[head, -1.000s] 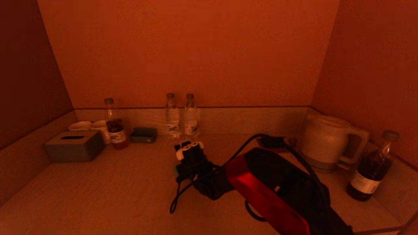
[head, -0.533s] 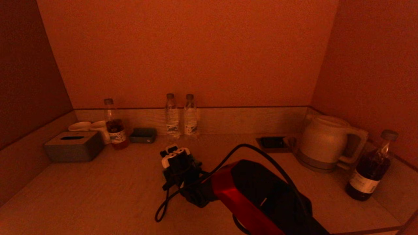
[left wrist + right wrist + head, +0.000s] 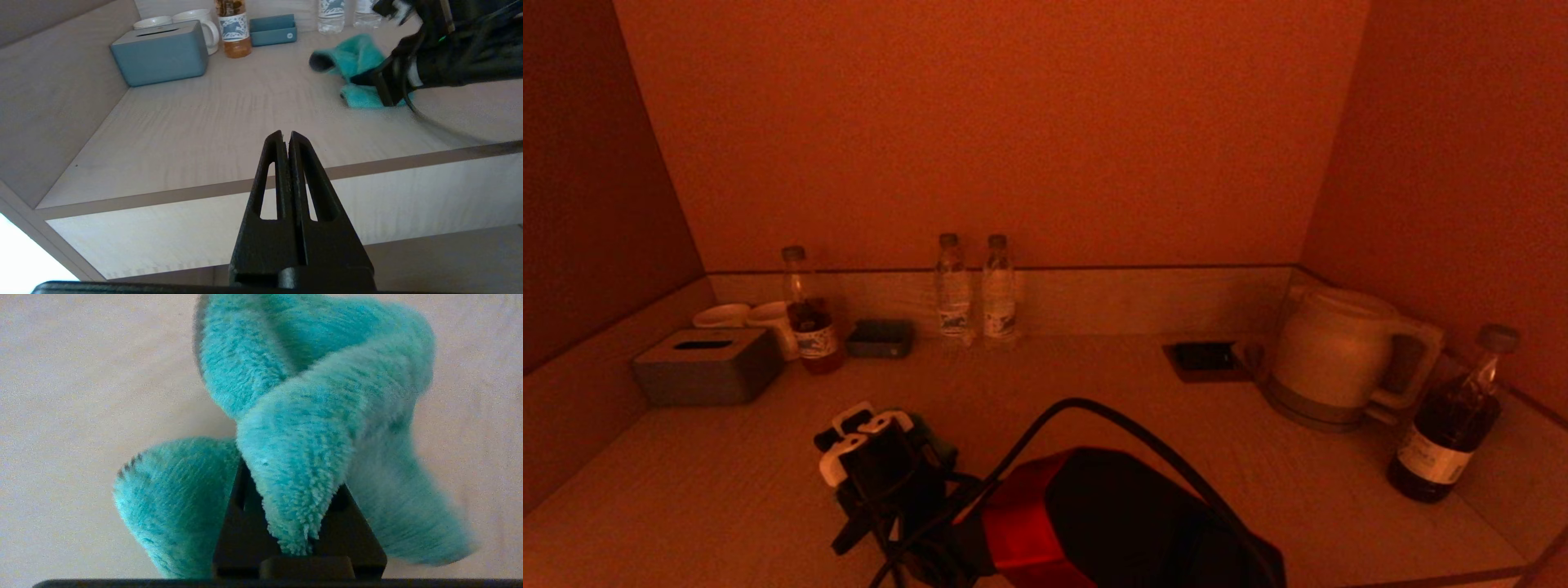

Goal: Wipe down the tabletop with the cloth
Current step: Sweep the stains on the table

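Right wrist view: cloth clamped in the right gripper, bunched on the tabletop.
You have a soft, fluffy, light cloth that folds and drags rather than slides flat; your jaws are closed on a thick fold near its middle, a sound hold, though loose lobes may roll under. It lies on the near-left tabletop. Your left gripper is parked off the front edge, fingers pressed together, empty.

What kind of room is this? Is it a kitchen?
Probably a hotel room's drinks nook, not a full kitchen. On the counter stand a kettle, two small water bottles, cups and a tissue box, the sort of things set out for guests.
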### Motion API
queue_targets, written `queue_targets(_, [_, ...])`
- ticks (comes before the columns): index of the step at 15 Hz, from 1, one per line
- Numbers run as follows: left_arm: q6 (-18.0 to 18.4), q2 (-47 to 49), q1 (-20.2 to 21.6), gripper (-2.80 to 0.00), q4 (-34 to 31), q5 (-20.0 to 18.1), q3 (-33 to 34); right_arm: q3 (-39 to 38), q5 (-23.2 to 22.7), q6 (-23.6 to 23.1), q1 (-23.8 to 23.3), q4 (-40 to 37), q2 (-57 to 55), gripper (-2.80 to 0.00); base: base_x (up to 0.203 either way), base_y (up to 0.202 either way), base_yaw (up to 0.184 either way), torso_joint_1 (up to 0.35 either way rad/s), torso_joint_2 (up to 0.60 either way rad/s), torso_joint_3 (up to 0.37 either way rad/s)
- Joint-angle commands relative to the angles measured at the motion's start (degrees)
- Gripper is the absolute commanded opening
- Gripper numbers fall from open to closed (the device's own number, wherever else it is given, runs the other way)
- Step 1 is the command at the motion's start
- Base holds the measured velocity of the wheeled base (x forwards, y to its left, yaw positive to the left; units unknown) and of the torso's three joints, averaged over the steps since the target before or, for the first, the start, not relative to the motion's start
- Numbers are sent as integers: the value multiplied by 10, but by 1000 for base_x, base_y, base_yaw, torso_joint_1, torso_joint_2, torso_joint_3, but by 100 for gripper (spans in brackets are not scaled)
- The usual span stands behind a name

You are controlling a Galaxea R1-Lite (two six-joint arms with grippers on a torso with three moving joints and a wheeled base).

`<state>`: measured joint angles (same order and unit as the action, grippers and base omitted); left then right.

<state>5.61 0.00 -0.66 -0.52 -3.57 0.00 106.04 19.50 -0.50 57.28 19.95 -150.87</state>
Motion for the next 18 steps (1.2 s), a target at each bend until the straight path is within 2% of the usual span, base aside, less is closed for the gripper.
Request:
queue_targets(1, [0, 0, 0, -280, 0, 0, 0, -8, 2, 0, 21, 7, 29, -280, 0, 0, 0, 0, 0, 0])
queue_targets(6, [0, 0, -1, -280, 0, 0, 0, -79, 5, 13, 36, 16, 73, -280, 0, 0, 0, 0, 0, 0])
queue_targets(10, [0, 0, -1, -280, 0, 0, 0, -283, 13, 34, 28, 99, 116, -280, 0, 0, 0, 0, 0, 0])
queue_targets(13, [0, 0, -1, -280, 0, 0, 0, -403, 23, 38, -19, 206, 129, -280, 0, 0, 0, 0, 0, 0])
queue_targets(18, [0, 0, -1, -280, 0, 0, 0, -444, 27, 40, -93, 232, 154, -280, 0, 0, 0, 0, 0, 0])
